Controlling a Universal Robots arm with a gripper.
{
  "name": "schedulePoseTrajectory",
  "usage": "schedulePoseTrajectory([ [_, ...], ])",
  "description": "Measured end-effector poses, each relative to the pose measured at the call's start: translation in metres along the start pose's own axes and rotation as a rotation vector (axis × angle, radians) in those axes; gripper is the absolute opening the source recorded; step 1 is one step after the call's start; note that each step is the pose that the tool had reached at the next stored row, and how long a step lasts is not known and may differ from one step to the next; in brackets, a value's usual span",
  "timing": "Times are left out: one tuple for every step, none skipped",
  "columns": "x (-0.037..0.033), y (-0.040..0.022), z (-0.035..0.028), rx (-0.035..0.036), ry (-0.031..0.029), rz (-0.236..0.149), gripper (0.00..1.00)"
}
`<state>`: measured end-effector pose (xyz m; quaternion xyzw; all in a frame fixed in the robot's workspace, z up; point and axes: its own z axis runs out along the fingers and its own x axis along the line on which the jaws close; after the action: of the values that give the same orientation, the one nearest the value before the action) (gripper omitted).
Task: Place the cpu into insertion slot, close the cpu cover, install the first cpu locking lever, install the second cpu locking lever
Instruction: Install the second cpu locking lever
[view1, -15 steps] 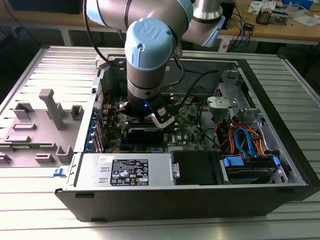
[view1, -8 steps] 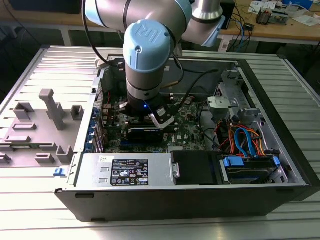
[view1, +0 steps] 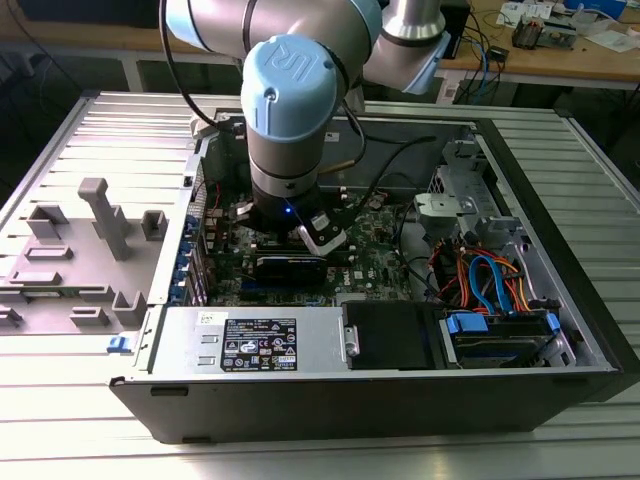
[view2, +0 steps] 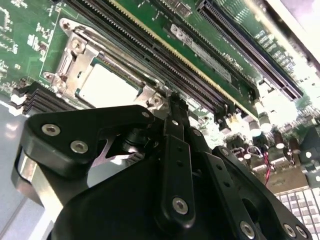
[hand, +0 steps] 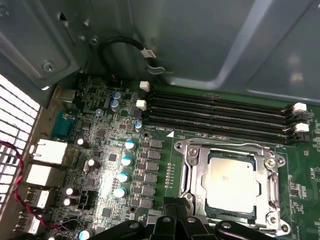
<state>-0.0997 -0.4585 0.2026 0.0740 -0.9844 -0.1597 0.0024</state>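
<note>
I'm seeing a dull silver-grey cpu (hand: 233, 178) showing inside a shiny silvery cpu cover (hand: 190, 172), green motherboard (hand: 302, 182) gleaming, black memory slots (hand: 215, 112), black gripper (view2: 172, 107), blue-capped arm (view1: 290, 75)

green motherboard (hand: 165, 150): cpu (hand: 232, 181), dull silver top, seated in insertion slot (hand: 196, 192); cpu cover (hand: 272, 185), silvery frame, lying down around it. black memory slots (hand: 220, 116) at the cpu's 12 o'clock. blue-topped capacitors (hand: 125, 161) at its 9 o'clock. gripper (hand: 174, 212) black, touching the cover's edge at 7 o'clock.

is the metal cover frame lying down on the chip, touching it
Touching. In the first wrist view the cover frame lies flat around the chip, its edges overlapping the chip's rim.
</note>
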Motion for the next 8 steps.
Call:
schedulePoseTrajectory([
  [0.0000,0.0010,-0.0032,0.0002,0.0001,0.000,0.11],
  [-0.0001,0.0019,-0.0058,0.0002,0.0001,0.000,0.11],
  [-0.0002,0.0030,-0.0089,0.0002,0.0001,0.000,0.11],
  [-0.0002,0.0040,-0.0121,0.0003,0.0001,0.000,0.11],
  [-0.0003,0.0059,-0.0178,0.0003,0.0000,0.000,0.11],
  [-0.0004,0.0068,-0.0205,0.0003,0.0002,0.000,0.11],
  [-0.0004,0.0068,-0.0205,0.0000,0.0000,0.000,0.11],
  [-0.0004,0.0069,-0.0207,0.0002,0.0001,0.000,0.11],
])
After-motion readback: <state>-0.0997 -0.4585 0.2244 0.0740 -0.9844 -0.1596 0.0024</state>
